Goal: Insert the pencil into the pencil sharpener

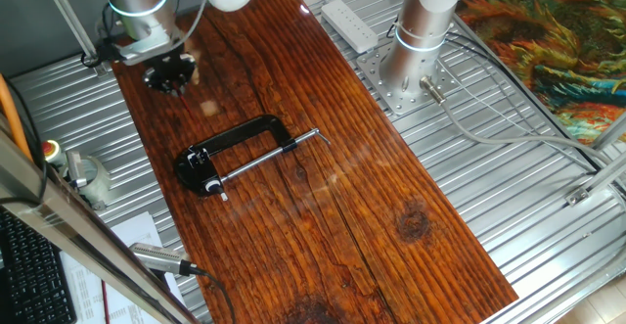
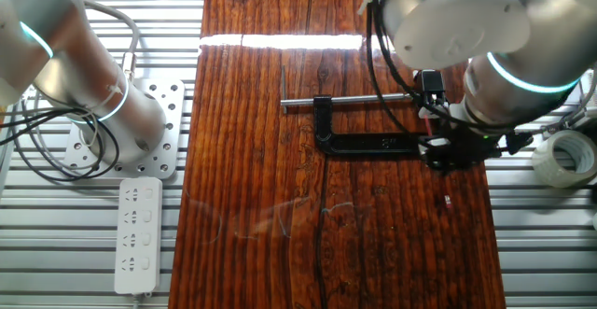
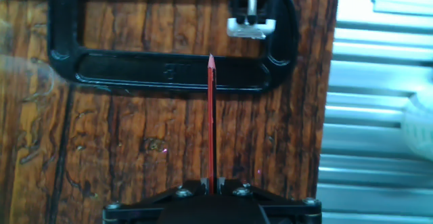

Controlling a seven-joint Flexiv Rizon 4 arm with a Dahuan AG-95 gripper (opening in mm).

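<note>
Black fingers [image 3: 212, 187] fill the bottom centre of the hand view, closed on the middle of the red pencil [image 3: 211, 116], which runs straight up the frame from between them; its sharpened tip sits over the long bar of the black C-clamp [image 3: 169, 72]

Clamp lies flat on the wooden surface [image 3: 135, 136], its silver screw rod [image 2: 354, 101] running along the upper middle of the other fixed view, its pad end white in the hand view's upper centre. No sharpener can be made out with certainty in any view

Surface's right edge in the hand view lies close beside the clamp's curved end; ribbed metal decking [image 3: 379, 116] beyond it. Open wood spreads left of the pencil and below the clamp

One fixed view: gripper [image 1: 168, 72] hangs at upper left, well apart from the clamp at centre. White power strip [image 2: 136, 234] lower left of the other fixed view, tape roll [image 2: 567, 157] at its right edge, second arm's base [image 1: 416, 45] upper right of the one fixed view
</note>
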